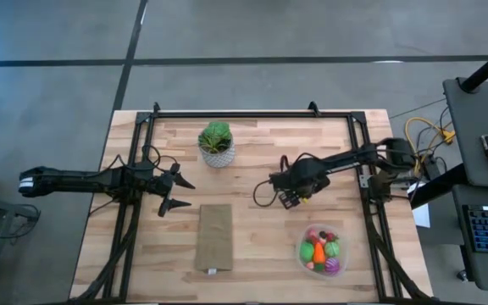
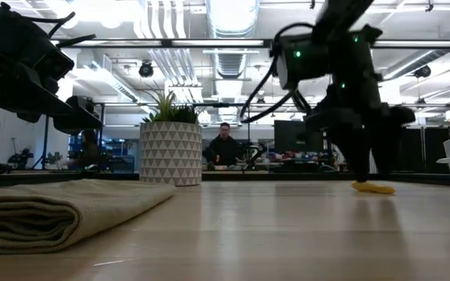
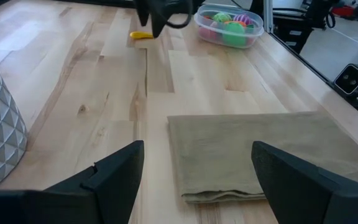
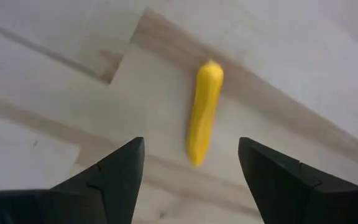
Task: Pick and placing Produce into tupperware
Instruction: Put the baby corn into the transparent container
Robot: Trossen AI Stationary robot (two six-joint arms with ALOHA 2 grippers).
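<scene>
A small yellow, banana-shaped produce piece (image 4: 204, 109) lies flat on the wooden table, also visible in the low view (image 2: 373, 187). My right gripper (image 4: 191, 149) hangs above it, pointing down and open, one finger on either side of the piece and clear of it. In the high view my right gripper (image 1: 295, 193) mostly hides the piece. The clear round tupperware (image 1: 302, 254) stands near the front right with red, green, orange and magenta produce (image 1: 320, 250) inside. My left gripper (image 1: 176, 193) waits open at the table's left.
A leafy plant in a white patterned pot (image 1: 217, 146) stands at the far middle. A folded brown cloth (image 1: 214, 239) lies flat near the front middle, between the two arms. Black frame rails (image 1: 371, 212) run along the table's left, right and far sides.
</scene>
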